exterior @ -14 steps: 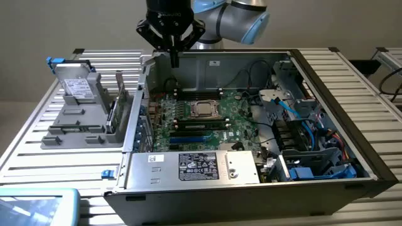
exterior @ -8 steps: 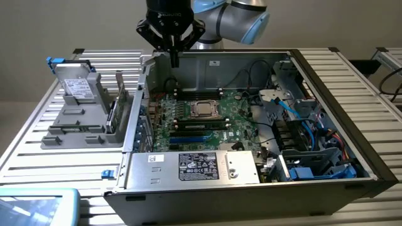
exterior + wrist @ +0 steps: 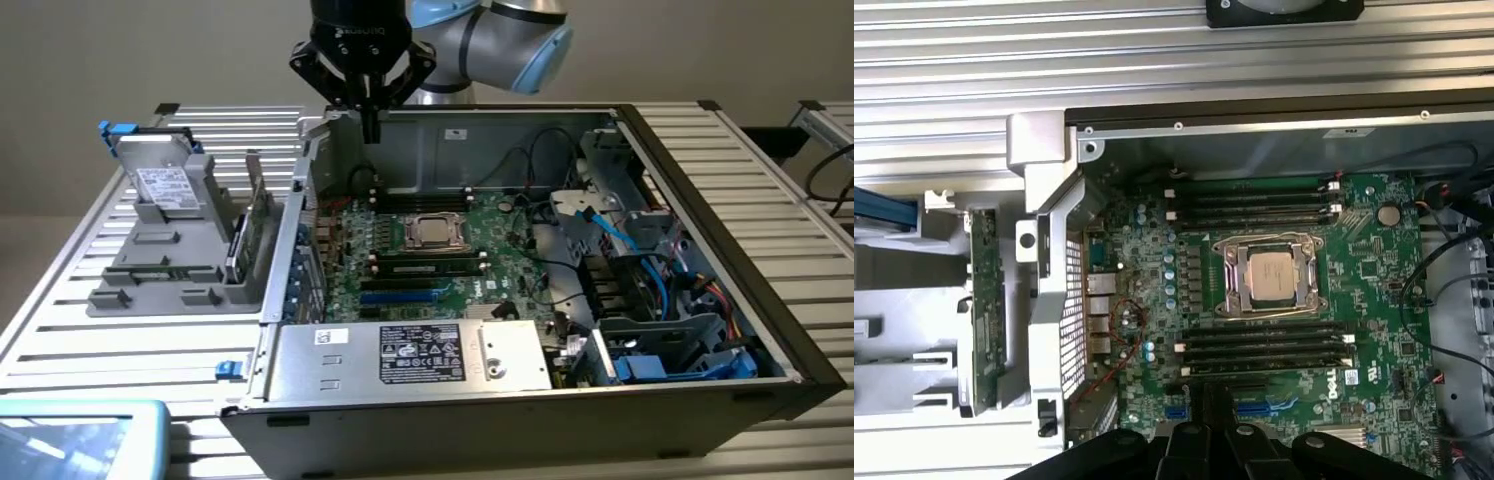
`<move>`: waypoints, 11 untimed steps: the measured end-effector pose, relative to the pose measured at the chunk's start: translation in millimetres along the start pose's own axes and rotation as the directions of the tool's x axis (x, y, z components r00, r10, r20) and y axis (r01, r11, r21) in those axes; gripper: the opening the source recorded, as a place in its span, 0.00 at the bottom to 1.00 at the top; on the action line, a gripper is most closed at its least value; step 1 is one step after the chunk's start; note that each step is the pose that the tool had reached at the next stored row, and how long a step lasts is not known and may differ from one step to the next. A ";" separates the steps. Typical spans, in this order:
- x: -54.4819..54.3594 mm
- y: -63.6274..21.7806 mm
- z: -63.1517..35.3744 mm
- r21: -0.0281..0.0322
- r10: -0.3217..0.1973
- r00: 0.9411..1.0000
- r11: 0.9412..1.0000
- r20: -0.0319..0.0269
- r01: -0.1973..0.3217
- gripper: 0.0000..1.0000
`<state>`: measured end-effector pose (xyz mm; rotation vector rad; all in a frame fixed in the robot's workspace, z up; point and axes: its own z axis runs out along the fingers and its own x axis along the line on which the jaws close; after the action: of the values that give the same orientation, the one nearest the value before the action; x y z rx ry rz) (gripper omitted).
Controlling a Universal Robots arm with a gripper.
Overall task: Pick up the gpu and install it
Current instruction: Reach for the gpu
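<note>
Below and beside the closed, empty gripper, gpu stands edgewise in holder: probably light, rigid, fragile; grip top edge.

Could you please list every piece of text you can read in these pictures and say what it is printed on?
"DELL", white print on the motherboard.
Label on the power supply: too small to read.
Label on the hard drive: too small to read.
Sticker on the case wall: too small to read.

Case matt sheet metal; table ribbed aluminium; rack matt grey plastic; gpu green circuit board.
</note>
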<state>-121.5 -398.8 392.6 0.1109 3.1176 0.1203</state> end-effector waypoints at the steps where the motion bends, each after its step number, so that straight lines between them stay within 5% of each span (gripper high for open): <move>1: 1.3 -0.2 -0.1 0.000 0.000 1.000 1.000 0.000 0.000 0.12; 11: 43.7 -2.7 -0.8 0.000 0.000 1.000 1.000 0.000 0.000 0.12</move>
<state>-165.3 -398.4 392.4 0.1108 3.1177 0.1202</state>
